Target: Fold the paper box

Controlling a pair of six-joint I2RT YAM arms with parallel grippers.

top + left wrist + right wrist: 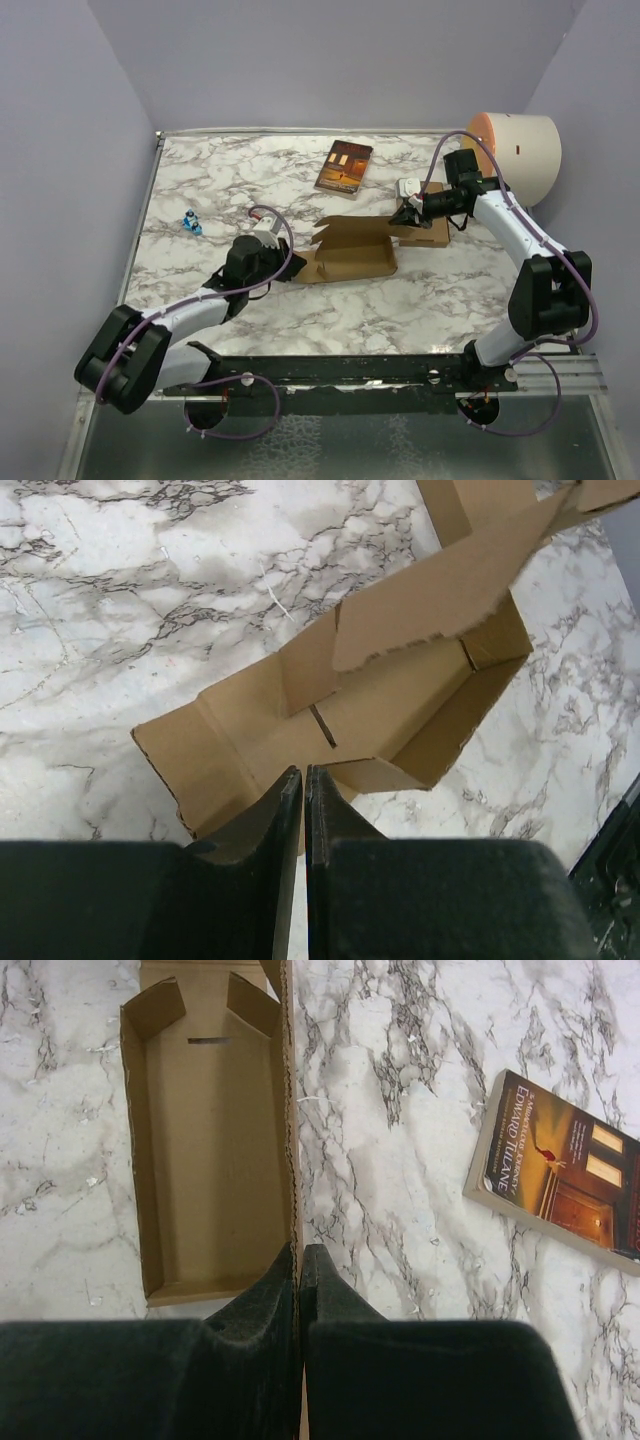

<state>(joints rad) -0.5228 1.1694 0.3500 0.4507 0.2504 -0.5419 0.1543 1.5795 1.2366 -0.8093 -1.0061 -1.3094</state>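
Paper box (355, 258) looks light, thin and easily creased, so best held by flap edges. Left gripper (303, 775) narrow, closed on nothing above end flap. Right gripper (298, 1252) pinching side wall.

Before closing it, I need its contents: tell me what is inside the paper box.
Inside the paper box: bare cardboard, one slit, nothing loose. The right claw covers its far right corner.

The dark red-brown rectangular paperback book (560, 1175), near the far edge of the white marble counter (230, 180), reads "EDWARD TULANE" on its cover; the smaller lettering is illegible.
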